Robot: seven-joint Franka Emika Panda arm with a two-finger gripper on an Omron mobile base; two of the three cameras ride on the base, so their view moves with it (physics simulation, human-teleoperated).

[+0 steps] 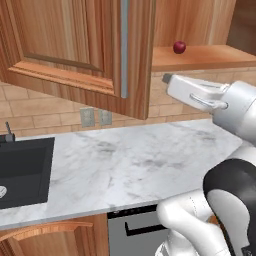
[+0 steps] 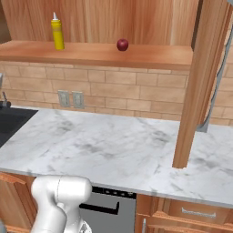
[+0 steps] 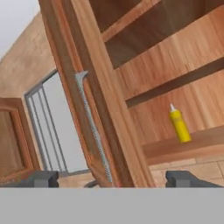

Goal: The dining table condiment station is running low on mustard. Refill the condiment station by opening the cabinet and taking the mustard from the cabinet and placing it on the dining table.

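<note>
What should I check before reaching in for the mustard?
1. Reddish-brown wooden cabinet door swung open: ok.
2. Small yellow mustard squeeze bottle with white nozzle upright on the wooden cabinet shelf: ok.
3. Gripper jaws open, nothing between them: ok.
4. Small dark red round fruit apart from the bottle: ok.
5. Straight path to the bottle: not ok, the door edge and its slim silver bar handle stand in front of the jaws in the hand view.
6. Dining table ready: cannot tell.
</note>
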